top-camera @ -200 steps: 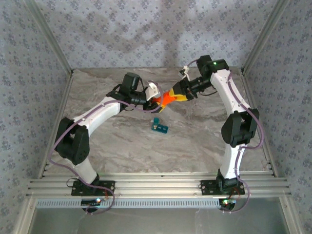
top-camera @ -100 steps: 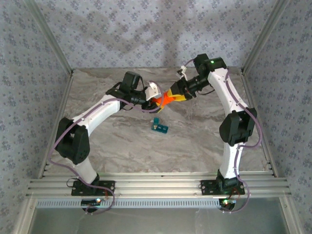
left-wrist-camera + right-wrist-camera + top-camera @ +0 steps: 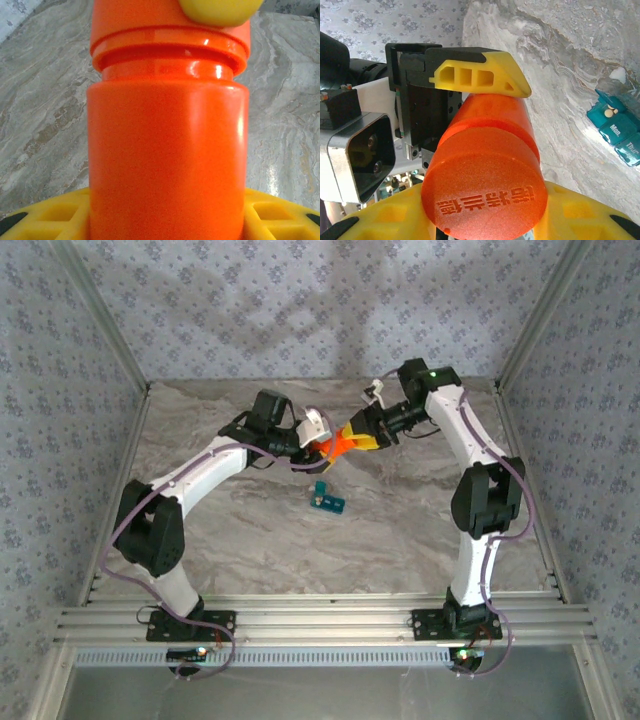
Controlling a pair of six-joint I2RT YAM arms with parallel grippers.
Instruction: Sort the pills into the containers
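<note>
Marble tabletop [image 3: 420,530]: orange bottle [image 3: 341,443] is held aloft, left gripper [image 3: 324,449] clamped on its body, right gripper [image 3: 359,437] pinched on the cap [image 3: 485,192]; right arm has edged leftward, bottle unmoved, likely unscrewing, teal pill box [image 3: 327,502] nearby on the table, pills in its open compartment.

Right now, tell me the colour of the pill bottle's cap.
Orange, matching the pill bottle; the cap shows best in the right wrist view.
</note>
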